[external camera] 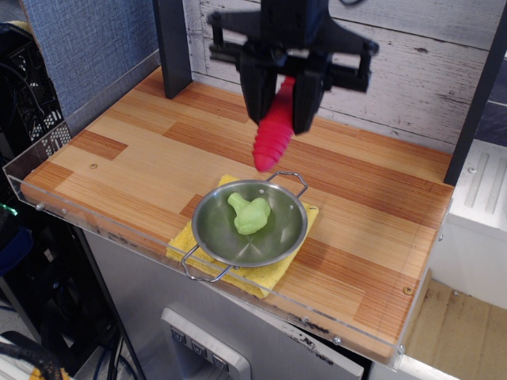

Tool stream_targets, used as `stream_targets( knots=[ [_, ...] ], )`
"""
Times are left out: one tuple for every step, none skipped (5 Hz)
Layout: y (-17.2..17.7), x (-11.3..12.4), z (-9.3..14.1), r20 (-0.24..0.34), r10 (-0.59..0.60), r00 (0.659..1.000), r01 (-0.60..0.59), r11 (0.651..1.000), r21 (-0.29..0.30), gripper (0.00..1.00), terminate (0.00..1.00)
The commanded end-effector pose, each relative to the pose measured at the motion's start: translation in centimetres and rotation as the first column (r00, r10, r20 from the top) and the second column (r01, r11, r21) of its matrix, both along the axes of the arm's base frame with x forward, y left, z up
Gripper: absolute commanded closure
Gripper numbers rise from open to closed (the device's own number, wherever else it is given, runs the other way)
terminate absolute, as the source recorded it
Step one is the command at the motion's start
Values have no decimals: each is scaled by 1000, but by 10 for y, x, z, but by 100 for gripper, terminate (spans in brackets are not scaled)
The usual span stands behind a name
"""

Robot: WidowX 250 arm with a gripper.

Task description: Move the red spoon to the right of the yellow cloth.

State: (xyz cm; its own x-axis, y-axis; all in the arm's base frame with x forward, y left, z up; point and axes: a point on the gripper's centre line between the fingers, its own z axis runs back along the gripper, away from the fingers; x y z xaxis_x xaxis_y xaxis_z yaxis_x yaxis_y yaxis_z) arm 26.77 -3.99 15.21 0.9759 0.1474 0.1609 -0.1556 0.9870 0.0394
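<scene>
The gripper (pixel 281 103) is clenched on the spoon (pixel 274 136), whose red handle hangs down and forward from between the fingers, above the desk (pixel 142 158) just behind the pan (pixel 249 222). The spoon's bowl is hidden by the gripper. The cloth (pixel 194 237) lies under the pan, and the target spot is bare desk to its right. The hanging handle could clip the pan's rear loop if the gripper descends too early, or the spoon could land on the cloth.

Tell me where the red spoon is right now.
The red spoon hangs handle-down in the gripper, above the wooden table, just behind the steel pan on the yellow cloth.
</scene>
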Motion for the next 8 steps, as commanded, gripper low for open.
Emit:
stream_targets(
  knots=[
    [-46,-13,-24,-6,-12,1000,12,1000,-15,100,0],
    [-56,-11,-49,-67,-110,992,105,992,-68,100,0],
    [-67,-7,-75,-121,-152,981,142,986,-90,100,0],
    [-74,-7,-92,-155,-174,973,158,981,-108,100,0],
    [-71,-8,-99,-179,-153,972,137,986,-100,100,0],
    [-69,-8,-103,-191,-142,971,125,987,-101,100,0],
    [-67,-9,-108,-222,-121,967,100,989,-105,100,0],
    [-62,-10,-123,-280,-85,956,51,991,-128,100,0]
  ],
)
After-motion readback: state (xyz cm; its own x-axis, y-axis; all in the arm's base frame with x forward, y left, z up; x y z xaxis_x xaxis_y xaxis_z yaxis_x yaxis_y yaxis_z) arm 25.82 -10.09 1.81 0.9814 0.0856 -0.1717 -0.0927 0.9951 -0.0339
